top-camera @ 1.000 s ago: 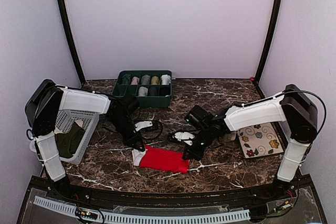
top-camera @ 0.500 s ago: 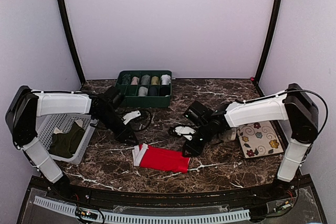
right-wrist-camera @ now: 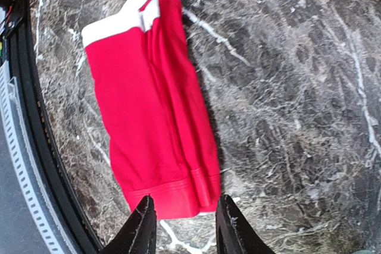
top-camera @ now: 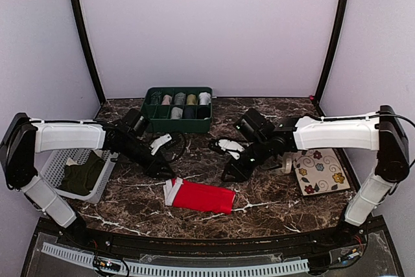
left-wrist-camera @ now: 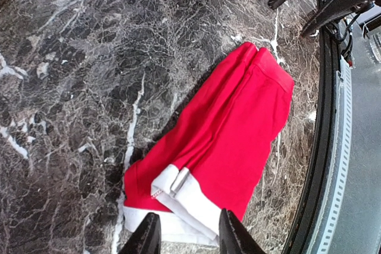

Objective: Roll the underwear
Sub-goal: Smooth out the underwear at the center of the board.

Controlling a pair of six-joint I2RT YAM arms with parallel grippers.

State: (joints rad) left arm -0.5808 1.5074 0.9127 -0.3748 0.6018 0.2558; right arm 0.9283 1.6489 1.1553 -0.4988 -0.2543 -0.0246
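The red underwear (top-camera: 200, 196) lies folded into a long flat strip on the marble table, white waistband at its left end. It also shows in the left wrist view (left-wrist-camera: 220, 138) and the right wrist view (right-wrist-camera: 152, 111). My left gripper (top-camera: 157, 170) is open and empty, lifted just up-left of the waistband; in its own view the gripper (left-wrist-camera: 187, 239) hangs over the waistband end. My right gripper (top-camera: 231, 174) is open and empty, above the strip's right end; in its own view the gripper (right-wrist-camera: 182, 224) hangs over the leg hem.
A green divided tray (top-camera: 177, 109) with rolled garments stands at the back. A white basket (top-camera: 68, 160) holding a dark olive garment (top-camera: 83, 176) sits at the left. A flowered cloth (top-camera: 321, 172) lies at the right. The table's front edge runs close below the underwear.
Both grippers have let go of the underwear and risen away from it, the left arm swinging left and back, the right arm back. The underwear stays folded on the table.
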